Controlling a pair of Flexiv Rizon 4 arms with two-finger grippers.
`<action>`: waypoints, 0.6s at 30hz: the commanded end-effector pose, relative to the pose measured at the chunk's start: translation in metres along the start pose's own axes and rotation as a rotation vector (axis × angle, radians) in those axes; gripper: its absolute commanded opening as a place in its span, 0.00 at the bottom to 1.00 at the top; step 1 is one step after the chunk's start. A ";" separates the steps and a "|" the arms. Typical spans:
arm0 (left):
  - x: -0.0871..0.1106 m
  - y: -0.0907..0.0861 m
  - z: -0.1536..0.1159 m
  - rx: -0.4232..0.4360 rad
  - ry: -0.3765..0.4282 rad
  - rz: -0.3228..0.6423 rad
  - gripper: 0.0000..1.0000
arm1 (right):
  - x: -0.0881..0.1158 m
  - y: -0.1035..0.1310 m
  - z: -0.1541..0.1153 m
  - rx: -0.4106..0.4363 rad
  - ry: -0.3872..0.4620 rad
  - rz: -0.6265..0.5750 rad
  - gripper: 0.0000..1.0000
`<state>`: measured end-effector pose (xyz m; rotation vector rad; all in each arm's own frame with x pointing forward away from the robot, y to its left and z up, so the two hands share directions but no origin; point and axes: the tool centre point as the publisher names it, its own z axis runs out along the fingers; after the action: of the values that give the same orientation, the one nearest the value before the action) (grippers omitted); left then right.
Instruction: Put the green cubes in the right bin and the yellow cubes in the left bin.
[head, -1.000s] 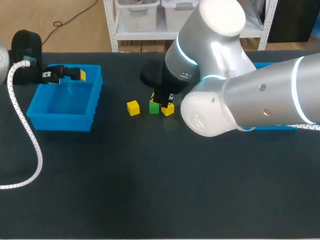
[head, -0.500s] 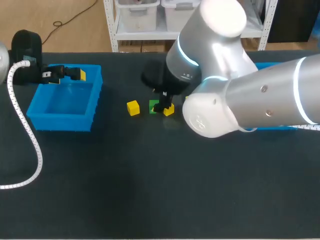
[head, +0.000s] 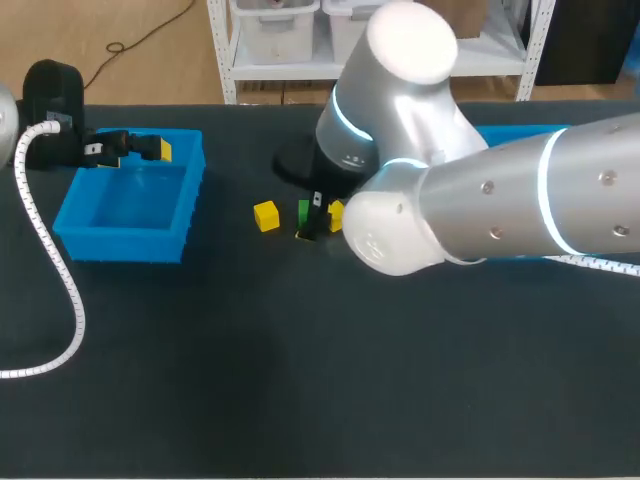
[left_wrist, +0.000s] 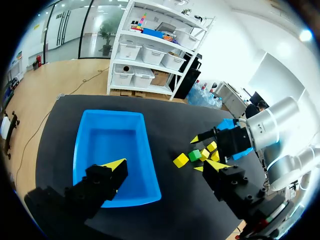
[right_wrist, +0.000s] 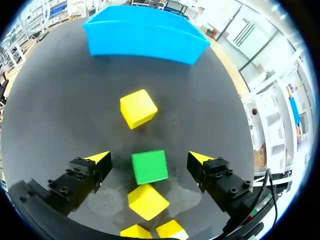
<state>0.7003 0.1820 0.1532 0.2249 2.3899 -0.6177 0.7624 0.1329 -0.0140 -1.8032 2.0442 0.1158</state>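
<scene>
Green cube (right_wrist: 149, 167) flat, slightly skewed, between spread fingers of right gripper (right_wrist: 149, 159)

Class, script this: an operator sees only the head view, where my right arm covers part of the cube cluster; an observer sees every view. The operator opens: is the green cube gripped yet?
Observer: No. The green cube sits between the right gripper's open fingers, touching neither.
Operator: Any cubes I cannot see?
Observer: Two yellow cubes lie under the gripper, behind the green one.
Operator: And the left gripper?
Observer: Open, nothing between its fingers, over the left bin.
</scene>
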 end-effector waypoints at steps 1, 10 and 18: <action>0.000 0.001 0.000 0.002 -0.001 0.000 1.00 | -0.001 -0.004 0.005 0.000 0.003 0.011 0.00; 0.000 0.001 0.000 0.002 -0.001 0.000 1.00 | 0.000 -0.002 -0.002 0.018 -0.012 0.014 0.00; 0.000 0.001 0.000 0.002 -0.001 0.000 1.00 | -0.005 -0.007 -0.028 0.068 -0.087 0.064 0.00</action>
<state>0.7003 0.1820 0.1532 0.2249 2.3899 -0.6177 0.7762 0.1397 0.0053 -1.6967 2.0359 0.1489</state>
